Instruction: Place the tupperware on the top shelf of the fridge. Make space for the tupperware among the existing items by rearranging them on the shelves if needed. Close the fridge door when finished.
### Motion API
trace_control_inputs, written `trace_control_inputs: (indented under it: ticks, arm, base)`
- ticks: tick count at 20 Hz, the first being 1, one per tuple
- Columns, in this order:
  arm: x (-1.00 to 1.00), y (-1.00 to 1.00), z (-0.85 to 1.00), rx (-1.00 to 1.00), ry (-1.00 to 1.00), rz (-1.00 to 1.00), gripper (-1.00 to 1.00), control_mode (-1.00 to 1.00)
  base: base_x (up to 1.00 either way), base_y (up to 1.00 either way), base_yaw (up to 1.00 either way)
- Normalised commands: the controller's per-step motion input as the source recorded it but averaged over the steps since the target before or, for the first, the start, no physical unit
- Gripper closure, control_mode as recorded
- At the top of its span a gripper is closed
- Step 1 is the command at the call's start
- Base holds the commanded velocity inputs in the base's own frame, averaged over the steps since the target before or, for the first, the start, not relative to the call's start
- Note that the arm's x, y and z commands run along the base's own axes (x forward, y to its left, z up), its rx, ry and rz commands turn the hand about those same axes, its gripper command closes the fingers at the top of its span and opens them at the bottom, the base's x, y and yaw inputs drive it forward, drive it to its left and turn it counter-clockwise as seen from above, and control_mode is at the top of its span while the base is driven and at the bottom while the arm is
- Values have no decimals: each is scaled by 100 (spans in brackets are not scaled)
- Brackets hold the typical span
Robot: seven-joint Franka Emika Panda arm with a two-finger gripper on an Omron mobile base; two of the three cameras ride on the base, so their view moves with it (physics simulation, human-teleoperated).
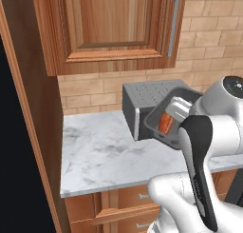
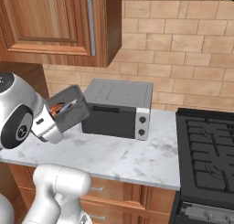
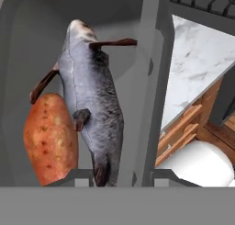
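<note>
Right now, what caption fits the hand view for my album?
A grey fish and an orange sweet potato lie inside the tupperware.

My dark-grey tupperware (image 3: 27, 59) carries an orange, red-speckled sweet potato (image 3: 50, 137) and a grey fish (image 3: 92, 104) with brown fins. The toaster oven (image 2: 119, 109) is grey with a black front; the counter (image 1: 104, 156) is white marble, veined grey.

The dark-grey tupperware (image 1: 163, 117) is tilted in the air above the counter; orange piece and grey fish inside.
</note>
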Motion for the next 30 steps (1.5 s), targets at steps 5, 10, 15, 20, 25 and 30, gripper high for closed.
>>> trace_control_inputs:
  ticks: [5, 10, 15, 20, 25, 30]
  arm:
    - [0, -1, 2, 0, 0, 0, 100, 100]
    - [0, 0, 0, 0, 0, 0, 100, 100]
    - [0, 0, 0, 0, 0, 0, 100, 100]
    - [0, 0, 0, 0, 0, 0, 100, 100]
    - [0, 0, 0, 0, 0, 0, 100, 100]
    - [0, 0, 0, 0, 0, 0, 100, 100]
  base:
    - [-7, -8, 2]
    - [-96, -3, 29]
    - [-93, 0, 48]
    - [-59, 7, 72]
    - [-40, 24, 81]
    - [-10, 39, 77]
